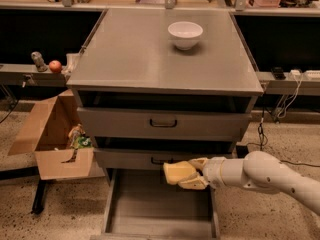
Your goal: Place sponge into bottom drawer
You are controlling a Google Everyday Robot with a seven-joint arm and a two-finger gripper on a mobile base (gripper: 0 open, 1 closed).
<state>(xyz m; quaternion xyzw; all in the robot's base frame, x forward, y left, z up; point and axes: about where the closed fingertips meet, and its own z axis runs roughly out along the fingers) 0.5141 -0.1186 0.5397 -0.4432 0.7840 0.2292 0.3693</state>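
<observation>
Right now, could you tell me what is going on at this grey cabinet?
The robot's arm reaches in from the right. Its gripper holds the sponge clamped, in front of the middle drawer and above the pulled-out bottom drawer. The sponge is not yet released into it. A white bowl sits on the cabinet top.
</observation>
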